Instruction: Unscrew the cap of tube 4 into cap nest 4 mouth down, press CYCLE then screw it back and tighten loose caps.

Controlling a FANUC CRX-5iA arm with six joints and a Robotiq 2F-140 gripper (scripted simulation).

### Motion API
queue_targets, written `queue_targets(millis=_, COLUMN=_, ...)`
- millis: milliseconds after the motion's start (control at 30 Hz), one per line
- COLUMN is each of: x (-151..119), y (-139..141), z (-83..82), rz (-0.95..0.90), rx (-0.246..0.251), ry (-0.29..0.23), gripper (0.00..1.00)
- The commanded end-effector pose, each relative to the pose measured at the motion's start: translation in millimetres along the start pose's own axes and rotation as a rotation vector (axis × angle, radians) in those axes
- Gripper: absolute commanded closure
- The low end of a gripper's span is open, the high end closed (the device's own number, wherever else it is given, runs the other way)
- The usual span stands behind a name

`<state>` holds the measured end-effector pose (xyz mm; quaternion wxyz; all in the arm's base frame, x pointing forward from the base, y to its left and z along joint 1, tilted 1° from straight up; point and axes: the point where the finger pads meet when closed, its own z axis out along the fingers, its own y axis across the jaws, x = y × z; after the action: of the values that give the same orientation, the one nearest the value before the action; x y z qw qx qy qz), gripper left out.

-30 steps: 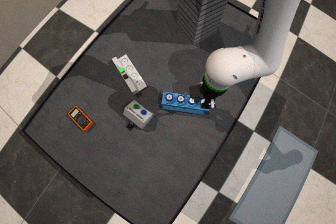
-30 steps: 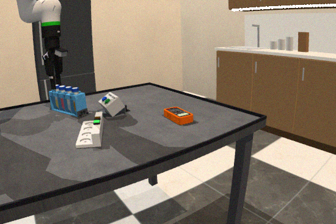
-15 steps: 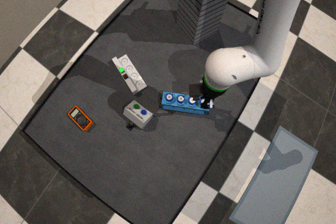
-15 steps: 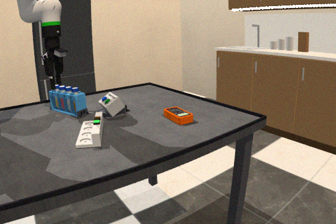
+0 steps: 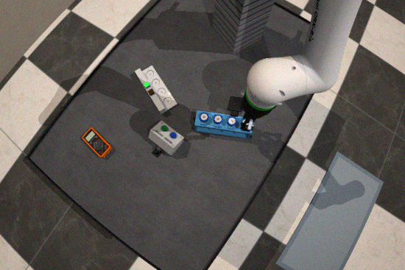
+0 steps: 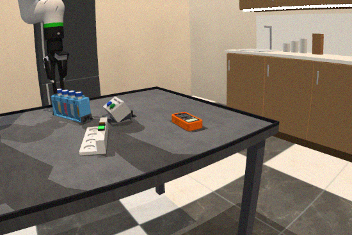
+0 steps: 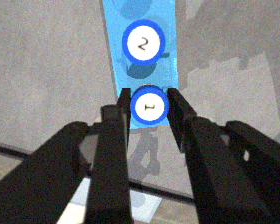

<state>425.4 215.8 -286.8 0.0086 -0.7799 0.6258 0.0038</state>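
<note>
My gripper (image 7: 148, 102): I close my fingers on cap 1 (image 7: 149, 106), narrow opening.
Cap 2 (image 7: 143, 43): at 12 o'clock from it.
Green lamp (image 5: 146, 84): lit.

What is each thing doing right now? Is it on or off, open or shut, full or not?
Gripper: closed on the cap of tube 1.
Other three caps: on their tubes.
Green lamp: lit.
Amber lamp: dark.
Cap nests: all four without a cap.
Blue key and green key: cannot tell if lit.
Orange meter: lying face up.
</note>
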Motion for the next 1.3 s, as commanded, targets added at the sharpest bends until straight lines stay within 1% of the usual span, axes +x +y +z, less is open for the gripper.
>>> queue_targets(millis=0, x=-0.3, y=-0.7, z=-0.6, rz=0.064, rx=0.004, ry=0.004, gripper=0.7)
queue_targets(millis=200, x=-0.3, y=-0.7, z=-0.5, rz=0.132, rx=0.004, ry=0.004, gripper=0.7)
queue_targets(millis=233, x=-0.3, y=-0.7, z=-0.8, rz=0.132, rx=0.004, ry=0.004, gripper=0.59)
queue_targets(millis=567, x=-0.3, y=-0.7, z=-0.8, rz=0.132, rx=0.004, ry=0.004, gripper=0.59)
queue_targets(millis=600, x=-0.4, y=-0.7, z=-1.3, rz=0.049, rx=0.004, ry=0.004, gripper=0.59)
queue_targets(millis=667, x=-0.4, y=-0.7, z=-1.3, rz=0.049, rx=0.004, ry=0.004, gripper=0.59)
queue_targets(millis=800, x=-0.4, y=-0.7, z=-2.2, rz=-0.278, rx=0.003, ry=0.005, gripper=0.59)
queue_targets(millis=1000, x=-0.4, y=-0.7, z=-2.2, rz=-0.626, rx=0.003, ry=0.006, gripper=0.59)
queue_targets(millis=1267, x=-0.4, y=-0.7, z=-2.2, rz=-0.636, rx=0.002, ry=0.005, gripper=0.59)
